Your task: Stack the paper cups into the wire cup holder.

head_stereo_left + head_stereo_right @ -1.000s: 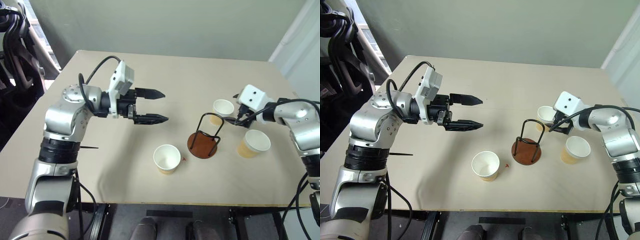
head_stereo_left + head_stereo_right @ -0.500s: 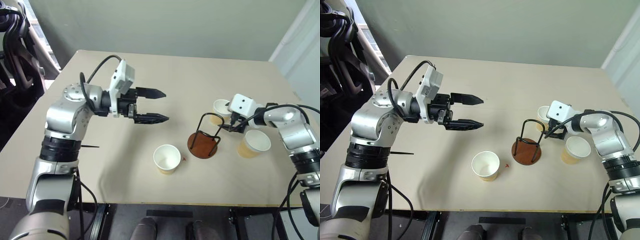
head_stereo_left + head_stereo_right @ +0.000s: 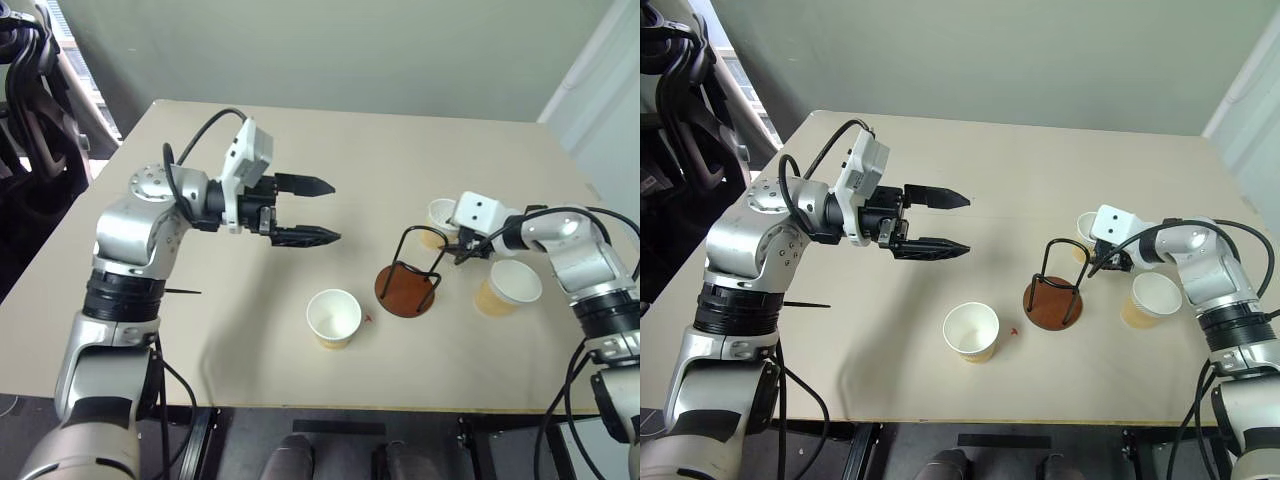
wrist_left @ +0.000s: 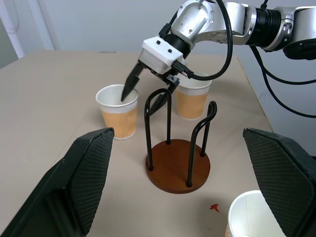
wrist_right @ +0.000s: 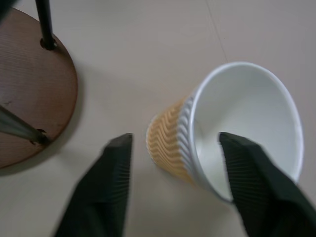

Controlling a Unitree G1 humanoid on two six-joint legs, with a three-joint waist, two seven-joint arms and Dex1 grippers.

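Toward the right edge of the tabletop (image 3: 300, 150), your right tool (image 4: 143, 94) straddles the wall of the far paper cup (image 4: 117, 111): one finger dips inside the mouth, the other sits outside against the ribbed side, with a gap showing on both sides in the right wrist view. The jaws stand part-open around that wall, and you cannot yet call it a firm grip.

Expect these cups to be very light and thin-walled; they will likely crush or go oval under a hard pinch, and the smooth white inside may slip. The rolled rim is the stiffest part, so a gentle pinch just below it, as lined up now, looks like the best hold.

Just beside that cup, toward the near edge, stands the wire cup holder (image 3: 406, 282), empty, its black loops upright on the brown disc. A second cup (image 3: 507, 287) stands close to the right edge, nearer you than the held-for cup, and a third cup (image 3: 333, 318) sits near the front edge, left of the holder.

Your left tool (image 3: 300, 210) hangs spread wide above the middle of the tabletop, holding nothing, well apart from every cup.
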